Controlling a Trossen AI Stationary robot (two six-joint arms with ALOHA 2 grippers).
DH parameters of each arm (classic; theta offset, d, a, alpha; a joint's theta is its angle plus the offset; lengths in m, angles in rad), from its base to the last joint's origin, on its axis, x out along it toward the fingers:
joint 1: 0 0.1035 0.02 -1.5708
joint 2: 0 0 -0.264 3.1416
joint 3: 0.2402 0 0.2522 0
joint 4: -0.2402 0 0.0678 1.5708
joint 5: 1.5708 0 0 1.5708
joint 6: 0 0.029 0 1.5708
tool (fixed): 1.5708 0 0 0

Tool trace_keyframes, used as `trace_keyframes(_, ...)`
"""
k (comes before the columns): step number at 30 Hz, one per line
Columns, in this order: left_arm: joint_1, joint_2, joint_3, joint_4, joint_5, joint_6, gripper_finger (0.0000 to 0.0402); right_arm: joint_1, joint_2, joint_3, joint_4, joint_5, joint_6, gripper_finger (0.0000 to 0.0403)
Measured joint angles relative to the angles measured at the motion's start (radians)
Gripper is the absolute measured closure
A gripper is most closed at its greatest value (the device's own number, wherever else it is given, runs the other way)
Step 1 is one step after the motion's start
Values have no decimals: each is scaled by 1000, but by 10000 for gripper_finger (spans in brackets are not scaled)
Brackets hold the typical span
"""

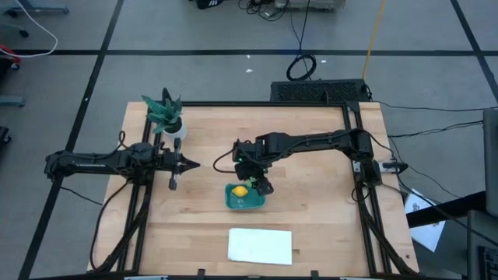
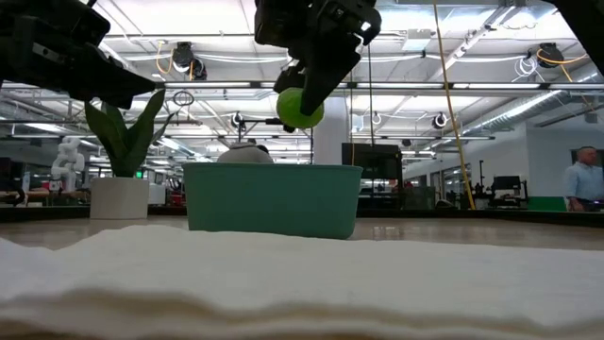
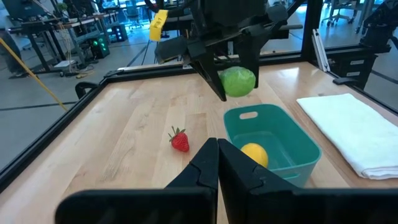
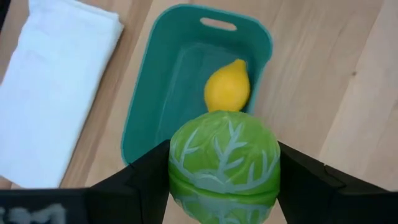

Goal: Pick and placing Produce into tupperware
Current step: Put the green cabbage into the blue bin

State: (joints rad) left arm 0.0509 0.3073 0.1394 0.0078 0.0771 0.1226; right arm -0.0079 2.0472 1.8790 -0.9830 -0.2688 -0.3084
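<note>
The right claw (image 3: 239, 87) is gripping the green ball (image 3: 238, 81) above the tub (image 3: 292, 140); it is best lowering beside the lemon (image 3: 254, 154) before letting go. The left claw (image 3: 217, 163) is waiting closed, empty.

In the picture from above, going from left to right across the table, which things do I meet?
Left gripper, holding nothing → teal container with the lemon inside → right gripper, which holds the green fruit over the container.
</note>
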Motion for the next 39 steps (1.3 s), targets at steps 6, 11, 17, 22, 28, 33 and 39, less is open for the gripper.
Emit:
trace_keyframes(6,0,0,0,-10,0,0,396,0,0,-38,36,-2,-20,176)
trace_keyframes(11,0,0,0,-14,0,0,396,-1,0,-75,80,-24,-26,176)
trace_keyframes(17,0,0,0,-14,0,0,396,-1,0,-95,90,-24,-37,176)
trace_keyframes(22,0,0,0,-14,0,3,396,0,0,-95,93,-25,-45,176)
trace_keyframes(28,0,0,0,-14,0,4,396,2,0,-95,94,-25,-45,176)
trace_keyframes(33,0,0,0,-14,0,4,396,9,0,-95,112,-24,-45,176)
trace_keyframes(39,0,0,0,-14,0,4,396,36,0,-95,168,-24,-52,176)
